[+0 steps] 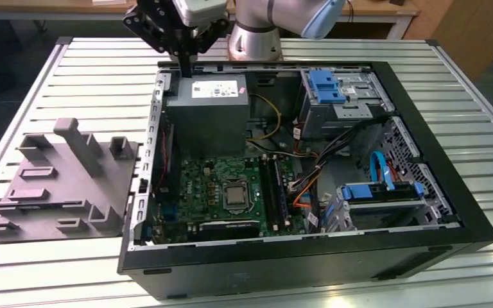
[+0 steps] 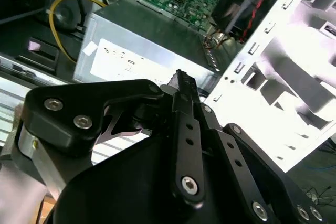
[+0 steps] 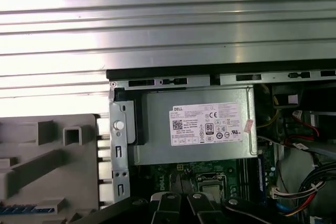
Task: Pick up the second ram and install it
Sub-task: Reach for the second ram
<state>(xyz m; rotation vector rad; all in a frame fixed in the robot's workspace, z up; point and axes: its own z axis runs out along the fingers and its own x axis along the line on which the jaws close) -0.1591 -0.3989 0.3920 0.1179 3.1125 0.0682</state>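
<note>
On the slatted metal desk [image 1: 75,77], the second ram [image 3: 26,209], a long dark-blue strip, lies on the grey moulded fixture [image 1: 58,186] beside the open black computer case [image 1: 315,263]. Farther back, the black tool [image 1: 185,67], fingers clenched together, hangs over the grey boxy power supply [image 1: 205,109] by the case's far wall.

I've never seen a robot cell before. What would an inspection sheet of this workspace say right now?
Surface: slatted metal table carrying an open computer case and a grey fixture.
Job's things: second ram, probably the bluish strip lying on the fixture; cannot tell for sure.
Clutter: nothing seen.
Grippers: gripper looks shut, hovering over the power supply.
Cables: yellow cable beside the power supply; blue cable inside the case.
Surroundings: wooden furniture behind the table.
</note>
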